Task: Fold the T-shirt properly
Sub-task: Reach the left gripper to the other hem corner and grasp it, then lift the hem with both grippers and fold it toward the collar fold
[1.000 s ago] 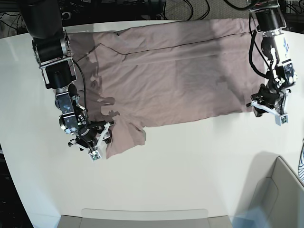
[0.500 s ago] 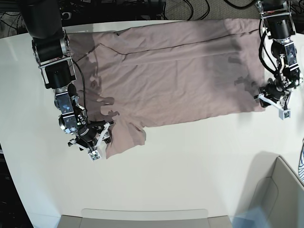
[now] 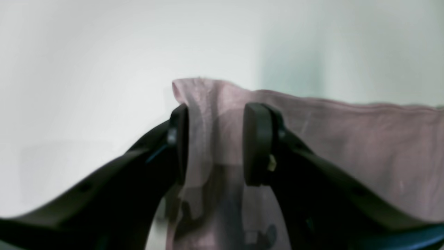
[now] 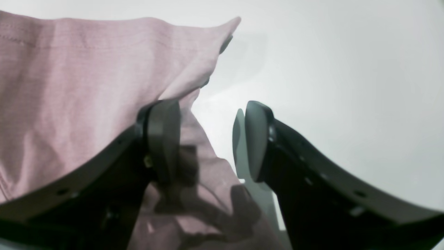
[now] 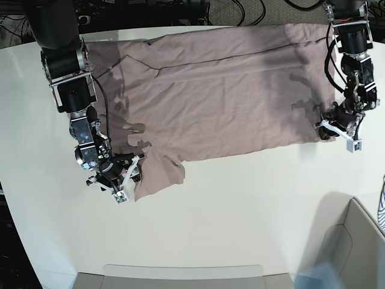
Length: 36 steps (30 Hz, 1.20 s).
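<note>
The dusty-pink T-shirt (image 5: 222, 96) lies spread flat across the far half of the white table (image 5: 240, 211). My left gripper (image 5: 338, 132) is at the shirt's near right corner. In the left wrist view this gripper (image 3: 215, 142) is open, with the corner of the shirt (image 3: 347, 139) standing between its two fingers. My right gripper (image 5: 128, 180) is at the shirt's near left flap. In the right wrist view it (image 4: 208, 139) is open; the shirt (image 4: 69, 69) lies under its left finger (image 4: 163, 139) and the right finger (image 4: 256, 139) is over bare table.
A grey bin (image 5: 355, 253) stands at the front right corner. A shallow grey tray (image 5: 180, 277) lies along the front edge. A blue-and-white striped cloth (image 5: 381, 205) shows at the right edge. Cables lie behind the table's far edge.
My left gripper swung out to the right, then came back in to the shirt's near right corner. My right gripper and the shirt's left flap have not moved.
</note>
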### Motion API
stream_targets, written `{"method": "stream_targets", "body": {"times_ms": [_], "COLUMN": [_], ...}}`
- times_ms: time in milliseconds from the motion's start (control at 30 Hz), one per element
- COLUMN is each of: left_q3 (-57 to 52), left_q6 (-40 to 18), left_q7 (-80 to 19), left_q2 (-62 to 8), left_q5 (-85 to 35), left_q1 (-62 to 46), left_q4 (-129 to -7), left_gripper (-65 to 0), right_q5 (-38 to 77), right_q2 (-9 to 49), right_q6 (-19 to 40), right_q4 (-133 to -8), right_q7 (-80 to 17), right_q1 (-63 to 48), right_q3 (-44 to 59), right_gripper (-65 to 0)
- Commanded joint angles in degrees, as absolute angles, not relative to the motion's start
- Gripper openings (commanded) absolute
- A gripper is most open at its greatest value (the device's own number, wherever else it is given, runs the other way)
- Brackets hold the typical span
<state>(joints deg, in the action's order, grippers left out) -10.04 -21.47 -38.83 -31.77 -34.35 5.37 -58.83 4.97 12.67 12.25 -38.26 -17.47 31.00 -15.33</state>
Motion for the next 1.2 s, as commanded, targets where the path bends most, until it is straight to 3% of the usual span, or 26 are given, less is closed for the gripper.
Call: {"method": "stream_targets", "body": {"times_ms": [0, 67, 133, 267, 600, 800, 1167], "left_q3": [-9.5, -8.8, -9.3, -9.4, -9.4, -9.4, -18.2], "left_q6": [-21.4, -21.4, -21.4, -21.4, -21.4, -21.1, -21.3], "left_q7": [-41.5, -41.5, -40.8, -38.5, -38.3, -39.5, -45.8], "left_q2": [-32.5, -32.4, -31.5, -30.4, -29.1, -29.2, -28.2], "left_q5": [-33.6, -33.6, -33.5, -33.5, -33.5, -33.5, -33.5], "left_q1": [5.1, 5.4, 5.5, 5.6, 10.2, 10.1, 3.3], "left_q4": [-58.9, -58.9, -58.9, -58.9, -59.1, -66.9, -75.9], "left_gripper": [-46.5, -55.3, -65.0, -65.0, -65.0, -65.0, -65.0], "right_q5": [3.6, 3.6, 3.6, 3.6, 3.7, 3.7, 3.7], "right_q2": [12.9, 12.9, 12.8, 12.8, 13.3, 13.4, 14.6], "right_q6": [12.7, 12.7, 12.7, 12.4, 12.4, 12.4, 12.7], "right_q4": [-38.1, -38.2, -38.5, -38.5, -38.6, -43.3, -60.4], "right_q7": [-20.3, -20.3, -20.2, -20.0, -15.6, -16.1, -27.3], "right_q1": [31.7, 31.9, 32.1, 34.1, 38.5, 37.9, 29.1], "right_q3": [-15.6, -15.6, -15.6, -15.0, -15.0, -15.0, -4.8], "right_gripper": [-34.9, -38.1, -45.9, -65.0, -65.0, -65.0, -65.0]}}
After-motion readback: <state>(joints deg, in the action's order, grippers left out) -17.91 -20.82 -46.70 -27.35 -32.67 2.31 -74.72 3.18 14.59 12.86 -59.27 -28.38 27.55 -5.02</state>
